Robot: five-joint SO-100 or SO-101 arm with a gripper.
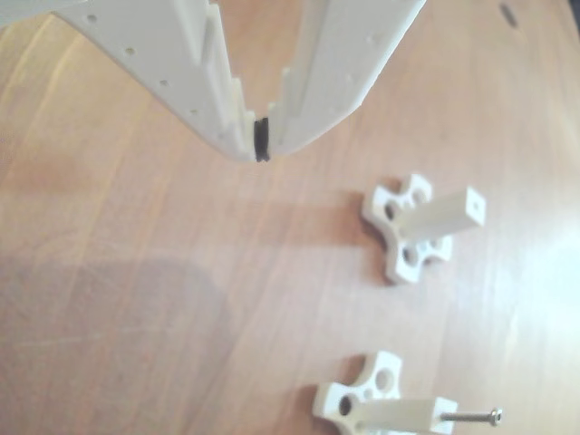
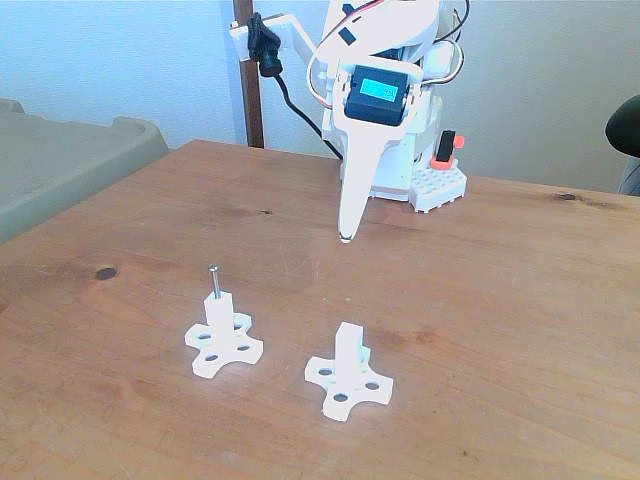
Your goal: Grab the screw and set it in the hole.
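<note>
One screw point(image 2: 214, 281) seated in post hole | gripper point(image 2: 345, 238) well apart, closed, empty

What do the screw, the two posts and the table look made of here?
The screw looks metal: thin, silver-grey, with a slight glint. Both posts look like matte white plastic, possibly 3D-printed; the frames are too soft to be sure. The table looks like wood with visible grain and knots, possibly a smooth finish.

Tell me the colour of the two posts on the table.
White posts, clearest in the fixed view.
</note>
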